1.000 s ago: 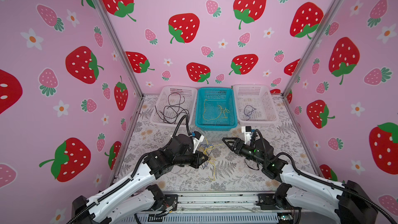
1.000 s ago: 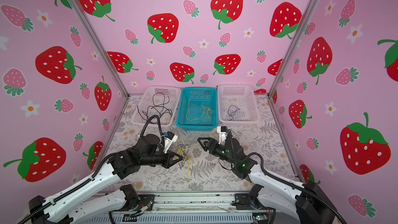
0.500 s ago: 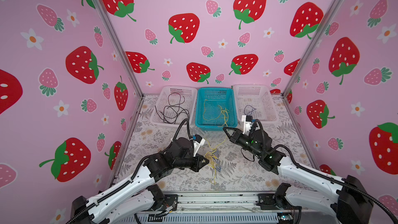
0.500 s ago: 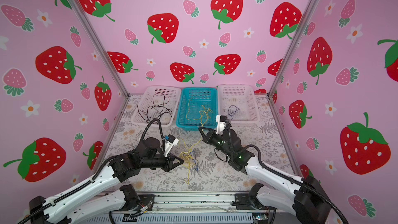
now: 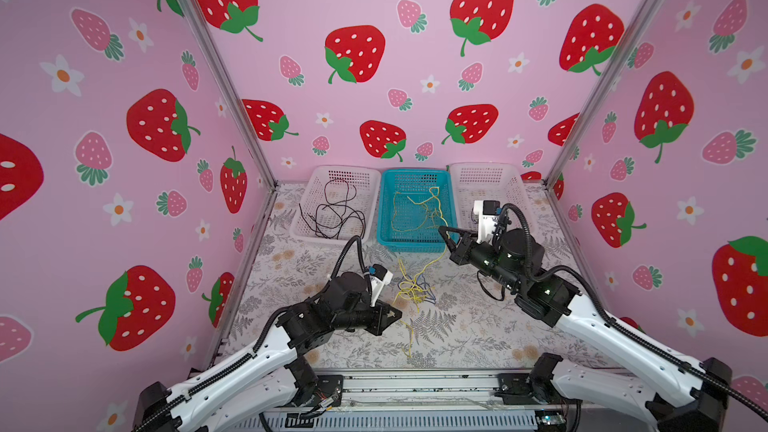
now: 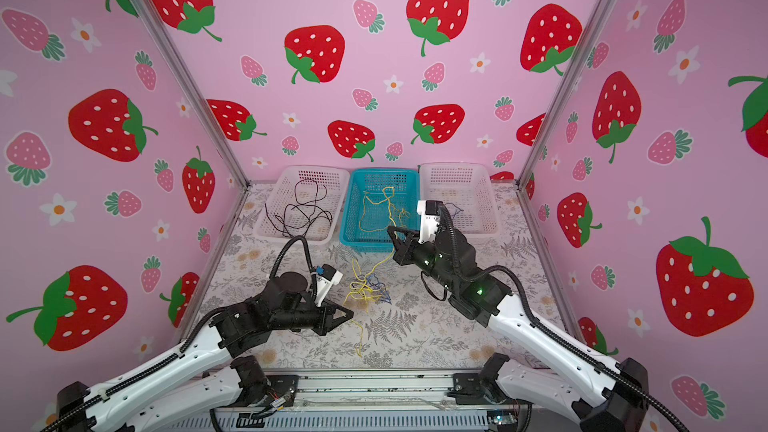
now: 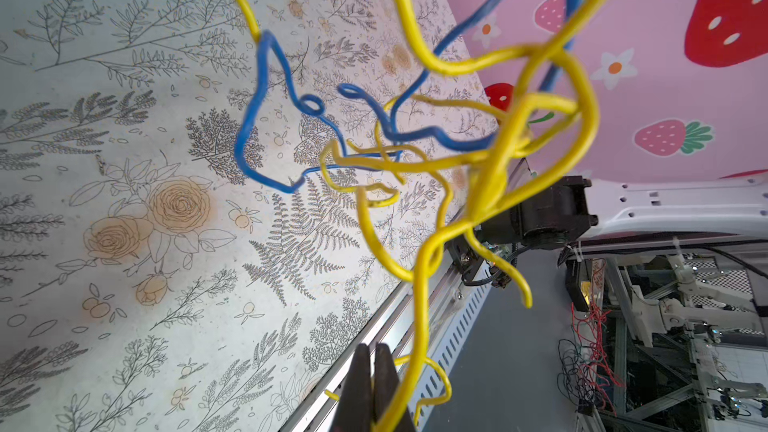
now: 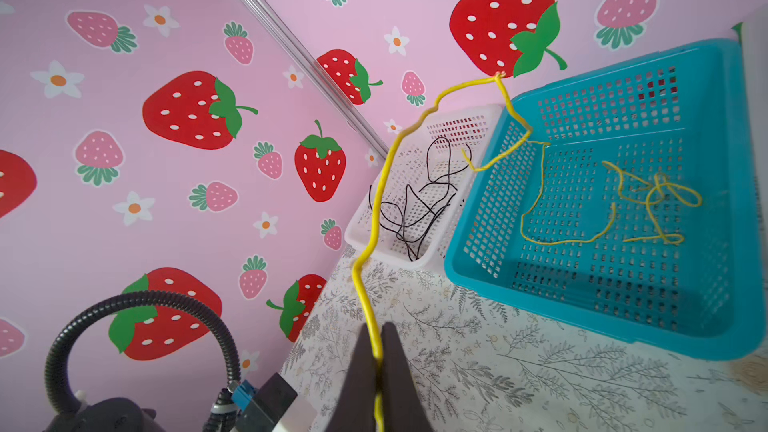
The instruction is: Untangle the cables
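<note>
Right gripper [image 8: 375, 332] just clamped a yellow cable [image 8: 376, 218] — pull under way

Open a second ago, it now stands by the blue basket [image 5: 409, 246]; the left gripper [image 7: 371, 353], fully closed on another yellow strand [image 7: 419, 305], anchors the cables' knot [image 5: 413, 288] between the arms — likely the yellow cable slides free.

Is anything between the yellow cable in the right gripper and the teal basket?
No object stands between them: the right gripper, shut on the yellow cable, hovers at the teal basket's front rim. But the cable's lower end runs into the yellow-and-blue tangle, which the left gripper holds by a yellow strand.
</note>
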Available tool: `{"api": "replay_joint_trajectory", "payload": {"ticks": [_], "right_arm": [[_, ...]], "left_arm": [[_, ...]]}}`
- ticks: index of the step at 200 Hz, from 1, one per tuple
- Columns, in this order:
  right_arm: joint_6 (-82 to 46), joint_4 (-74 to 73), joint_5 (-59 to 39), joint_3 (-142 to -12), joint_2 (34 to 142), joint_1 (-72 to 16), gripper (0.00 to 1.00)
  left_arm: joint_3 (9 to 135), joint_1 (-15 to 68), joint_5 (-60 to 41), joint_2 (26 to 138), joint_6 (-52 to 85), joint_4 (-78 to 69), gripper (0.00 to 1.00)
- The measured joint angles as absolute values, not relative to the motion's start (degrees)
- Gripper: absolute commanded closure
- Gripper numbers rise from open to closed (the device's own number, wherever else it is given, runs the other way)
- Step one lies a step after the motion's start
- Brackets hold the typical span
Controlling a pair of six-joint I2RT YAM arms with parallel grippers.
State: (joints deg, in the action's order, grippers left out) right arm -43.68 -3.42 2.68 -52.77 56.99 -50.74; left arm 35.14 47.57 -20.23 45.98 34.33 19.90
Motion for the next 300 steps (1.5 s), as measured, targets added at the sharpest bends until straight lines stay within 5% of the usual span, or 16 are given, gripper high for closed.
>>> {"api": "replay_joint_trajectory", "payload": {"ticks": [52, 120, 245, 300], "right_arm": [[-34.9, 6.8, 6.9, -57.7, 52.8, -49.7, 1.00], [-36.2, -4.1, 1.6, -44.9, 53.2, -51.8, 1.00], [-37.8, -4.6, 20.2, -30.2, 55.4, -53.7, 1.00], [-39.0, 0.2, 22.0, -25.2, 43.4, -52.7, 1.00]], "left_arm": [[34.7, 47.2, -20.4, 42.4, 35.0, 16.9, 1.00], [35.7, 47.1, -29.5, 46.7, 39.4, 13.3, 1.00], [49.5, 46.4, -36.7, 37.8, 46.5, 2.0, 1.00], [56.2, 44.1, -33.0, 34.5, 42.1, 8.2, 1.00]]}}
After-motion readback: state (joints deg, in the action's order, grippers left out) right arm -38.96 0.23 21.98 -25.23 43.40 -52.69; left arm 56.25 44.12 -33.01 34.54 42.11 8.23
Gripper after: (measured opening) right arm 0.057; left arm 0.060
